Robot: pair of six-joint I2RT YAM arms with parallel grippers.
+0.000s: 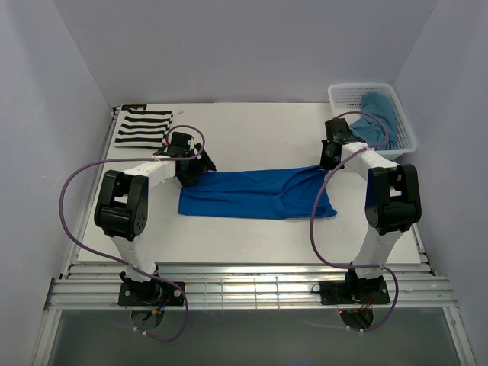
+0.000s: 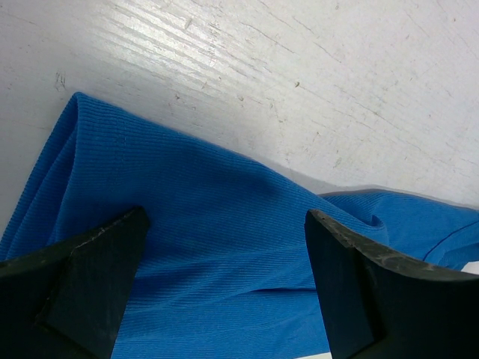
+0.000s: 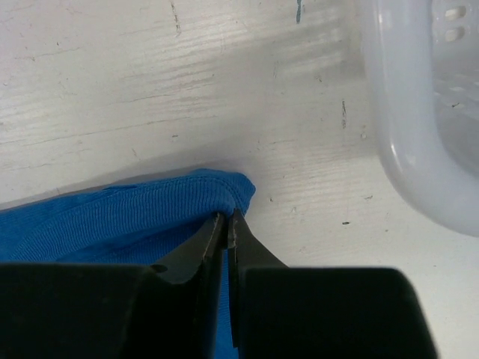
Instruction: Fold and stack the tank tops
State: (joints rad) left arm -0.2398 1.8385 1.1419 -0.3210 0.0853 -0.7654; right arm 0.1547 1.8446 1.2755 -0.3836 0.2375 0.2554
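Note:
The bright royal blue tank top (image 1: 255, 194) lies stretched left to right across the middle of the table. My left gripper (image 1: 191, 162) is open at its left end, fingers (image 2: 90, 277) spread over the blue cloth (image 2: 209, 247). My right gripper (image 1: 329, 156) is shut on the top's right edge; in the right wrist view the jaws pinch the folded blue hem (image 3: 187, 209). The striped black-and-white tank top (image 1: 143, 127) lies flat at the back left. The muted teal-blue top (image 1: 377, 118) sits in the basket.
A white mesh basket (image 1: 345, 94) stands at the back right corner, its rim close to my right gripper (image 3: 404, 142). Purple cables loop from both arms. The table's metal rails run along the near edge.

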